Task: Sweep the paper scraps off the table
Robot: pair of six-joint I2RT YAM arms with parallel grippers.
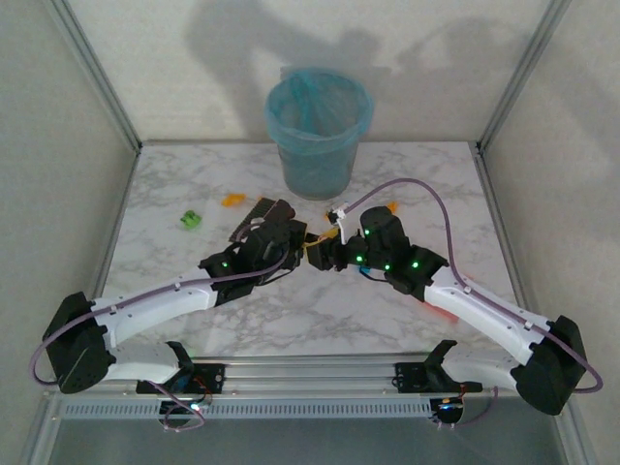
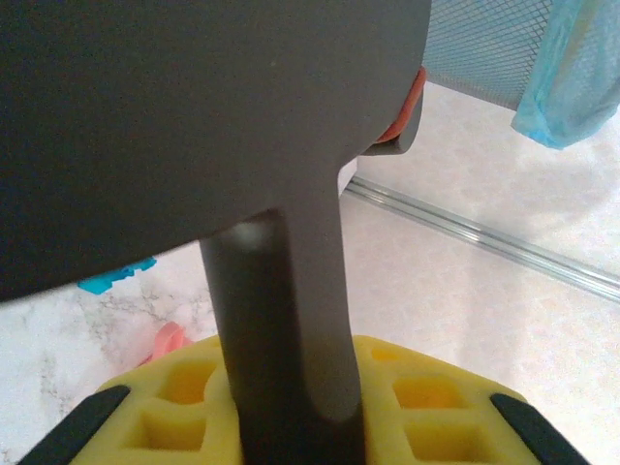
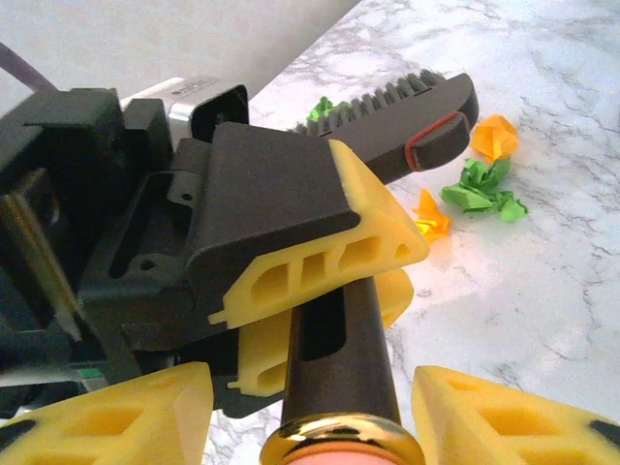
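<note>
Paper scraps (image 1: 190, 220) on the table (image 1: 320, 312), bin (image 1: 319, 131) behind

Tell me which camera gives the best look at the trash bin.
Top external: the whole round bin, blue liner over its rim, stands at the far edge of the table. The left wrist view catches a corner of its mesh wall and hanging liner.

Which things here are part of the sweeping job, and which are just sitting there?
In the job:
- paper scraps, orange and green, loose on the table
- dark brush, clamped in the left gripper

Just standing by:
- blue-lined bin at the far edge, untouched; it may be where the scraps end up
</note>
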